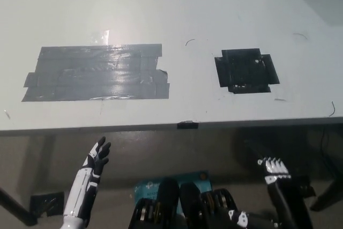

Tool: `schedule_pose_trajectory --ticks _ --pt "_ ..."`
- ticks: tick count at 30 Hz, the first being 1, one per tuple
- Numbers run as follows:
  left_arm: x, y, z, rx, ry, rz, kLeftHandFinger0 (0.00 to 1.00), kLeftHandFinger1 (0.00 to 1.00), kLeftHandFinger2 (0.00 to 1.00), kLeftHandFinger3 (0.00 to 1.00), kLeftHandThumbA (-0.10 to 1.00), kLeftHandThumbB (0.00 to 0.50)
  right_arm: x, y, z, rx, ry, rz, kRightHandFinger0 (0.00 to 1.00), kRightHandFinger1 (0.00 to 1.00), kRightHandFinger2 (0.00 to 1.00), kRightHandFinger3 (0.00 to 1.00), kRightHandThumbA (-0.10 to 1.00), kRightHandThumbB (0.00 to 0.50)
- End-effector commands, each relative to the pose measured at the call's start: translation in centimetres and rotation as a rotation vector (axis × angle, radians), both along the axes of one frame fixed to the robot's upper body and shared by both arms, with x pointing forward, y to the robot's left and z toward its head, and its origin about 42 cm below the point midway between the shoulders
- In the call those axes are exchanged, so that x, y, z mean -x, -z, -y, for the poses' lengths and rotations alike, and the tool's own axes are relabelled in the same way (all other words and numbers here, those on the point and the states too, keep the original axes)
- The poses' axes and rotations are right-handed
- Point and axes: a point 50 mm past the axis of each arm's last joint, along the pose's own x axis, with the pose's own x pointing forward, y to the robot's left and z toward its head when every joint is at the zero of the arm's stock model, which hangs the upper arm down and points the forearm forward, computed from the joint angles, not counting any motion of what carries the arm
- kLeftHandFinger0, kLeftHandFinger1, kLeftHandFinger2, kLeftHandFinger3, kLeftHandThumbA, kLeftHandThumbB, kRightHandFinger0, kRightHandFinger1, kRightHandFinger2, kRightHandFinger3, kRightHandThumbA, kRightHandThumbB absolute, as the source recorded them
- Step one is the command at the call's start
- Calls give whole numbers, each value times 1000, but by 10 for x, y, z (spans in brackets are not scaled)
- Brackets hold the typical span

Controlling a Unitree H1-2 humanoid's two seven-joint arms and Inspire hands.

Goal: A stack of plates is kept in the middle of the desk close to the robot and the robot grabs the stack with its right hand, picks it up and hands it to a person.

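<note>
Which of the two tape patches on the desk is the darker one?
The small black tape patch on the right; the wide patch on the left is grey and shiny.

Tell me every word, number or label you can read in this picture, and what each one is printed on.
None can be read.
Blue sheet on the floor below the desk edge: carries white print, too small and blurred to read, and partly hidden.
Grey tape patch, black tape patch and white desk: no writing shows.
</note>
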Motion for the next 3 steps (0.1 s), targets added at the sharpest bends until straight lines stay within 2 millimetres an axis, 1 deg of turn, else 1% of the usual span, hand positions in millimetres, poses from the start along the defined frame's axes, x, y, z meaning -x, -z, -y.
schedule_pose_trajectory --ticks 1,3 --pt "10 -3 2 3 -9 69 1000 1000 1000 1000 1000 0 2 13 -3 -248 -36 -58 1000 1000 1000 1000 1000 323" --pt "11 -3 2 2 -10 67 1000 1000 1000 1000 1000 0 3 15 -3 -240 -48 -67 1000 1000 1000 1000 1000 330"
